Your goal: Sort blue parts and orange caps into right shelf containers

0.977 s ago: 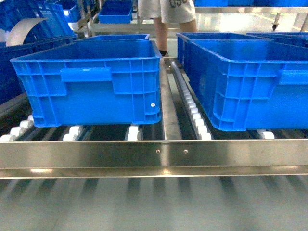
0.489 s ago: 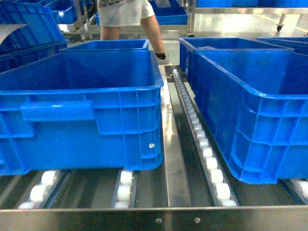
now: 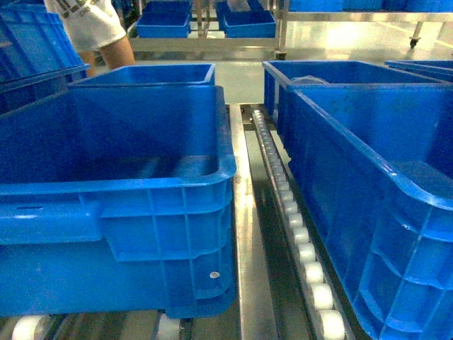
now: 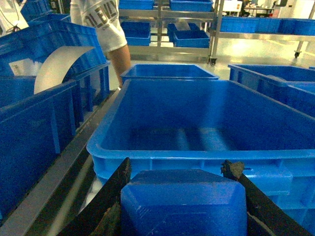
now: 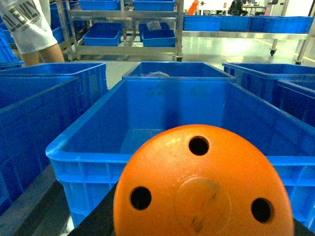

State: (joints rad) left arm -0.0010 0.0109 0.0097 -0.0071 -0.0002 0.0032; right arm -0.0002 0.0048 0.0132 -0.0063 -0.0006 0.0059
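Note:
In the left wrist view my left gripper point(image 4: 178, 169) is shut on a blue part point(image 4: 183, 204), a chunky block with bevelled corners held between two black fingers point(image 4: 115, 189). Just beyond it is a large blue crate point(image 4: 147, 155), its floor bare. In the right wrist view an orange cap point(image 5: 202, 191) with three holes fills the lower frame and hides most of my right gripper point(image 5: 202, 223), which is shut on it. A second blue crate point(image 5: 83, 156) lies right behind the cap. The head view shows both right shelf containers, left point(image 3: 177, 183) and right point(image 3: 354, 134), but neither gripper.
A steel rail point(image 3: 244, 234) and a white roller track point(image 3: 297, 234) run between the two crates. More blue crates point(image 3: 148, 73) stand behind them and on far racks point(image 3: 248, 25). A person in white shorts point(image 3: 85, 25) stands at the back left.
The head view has closed in on the crates, and the front steel bar has dropped out of frame. The person at the back has walked to the left.

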